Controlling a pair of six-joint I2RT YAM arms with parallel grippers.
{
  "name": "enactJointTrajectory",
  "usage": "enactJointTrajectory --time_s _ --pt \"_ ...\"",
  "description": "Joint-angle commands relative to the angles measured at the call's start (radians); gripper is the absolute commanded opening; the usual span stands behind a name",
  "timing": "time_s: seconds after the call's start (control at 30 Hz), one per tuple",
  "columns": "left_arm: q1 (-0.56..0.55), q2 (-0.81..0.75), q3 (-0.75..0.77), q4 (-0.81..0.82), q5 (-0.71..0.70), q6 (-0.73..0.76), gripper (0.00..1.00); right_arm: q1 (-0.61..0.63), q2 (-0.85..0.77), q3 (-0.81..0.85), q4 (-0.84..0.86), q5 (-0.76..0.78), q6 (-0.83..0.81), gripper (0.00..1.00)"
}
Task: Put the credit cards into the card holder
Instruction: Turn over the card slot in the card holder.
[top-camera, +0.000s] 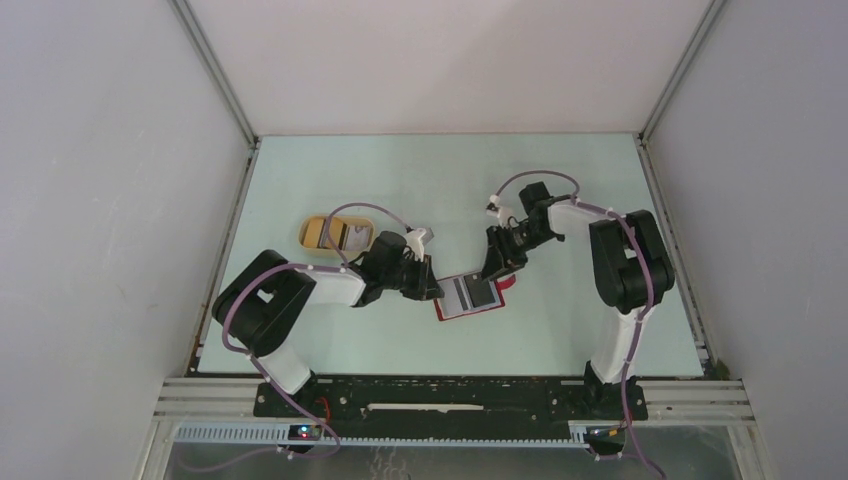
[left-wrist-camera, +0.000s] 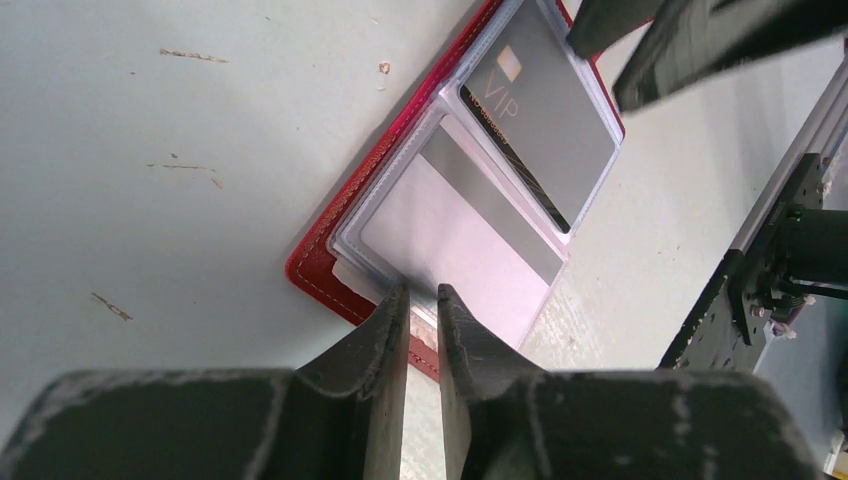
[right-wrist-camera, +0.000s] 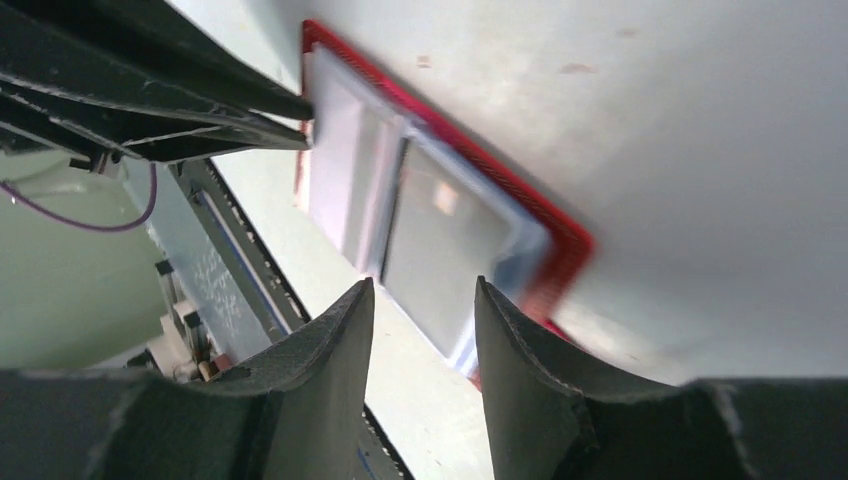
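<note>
- The card holder (top-camera: 470, 297) lies open and flat on the table (left-wrist-camera: 150, 200). A grey VIP card (left-wrist-camera: 545, 110) sits in its far sleeve and a whitish card (left-wrist-camera: 450, 250) in the near one.
- The left gripper (left-wrist-camera: 422, 292) has its jaws narrow, with the tips at the holder's near edge. I cannot tell whether they pinch the sleeve or only rest on it. If that hold is light, a push from the other arm could slide or spin the holder across the table.
- The right gripper (right-wrist-camera: 425, 288) is about half open and empty, poised just above the holder's far corner beside the VIP card. If it comes down off-line, a finger could catch the clear sleeve, crumple it, or drag the card partway out.
- The two grippers are close together over the holder, so a careless approach risks their fingers knocking.
- More credit cards (top-camera: 338, 236) lie in the tan tray (top-camera: 304, 238), to the left of the holder and beyond the left arm. Reaching for them means letting go of the holder, and a cover may then spring up and shut.
- Thin cards lying flat are hard to pinch and could slip.
</note>
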Motion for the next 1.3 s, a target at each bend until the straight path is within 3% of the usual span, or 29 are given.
enactJointTrajectory --time_s 0.0,0.17,0.63,0.87,1.27 --pt "-0.015 0.013 -0.028 -0.042 -0.012 -0.002 0.22 -0.068 -0.043 0.0 -0.008 0.034 -0.039 0.5" --pt "-0.015 0.01 -0.028 -0.037 -0.012 -0.007 0.23 -0.093 -0.026 -0.003 -0.011 -0.007 -0.042 0.5" --pt "-0.015 -0.172 -0.062 0.003 -0.034 -0.044 0.4 -0.099 0.004 -0.003 -0.014 -0.075 -0.041 0.49" --pt "-0.038 -0.114 -0.062 0.149 0.007 -0.14 0.36 -0.087 0.041 -0.003 -0.022 -0.093 -0.039 0.48" --pt "-0.1 0.027 0.026 0.185 0.002 -0.17 0.28 -0.085 0.092 -0.001 -0.039 -0.07 -0.04 0.47"
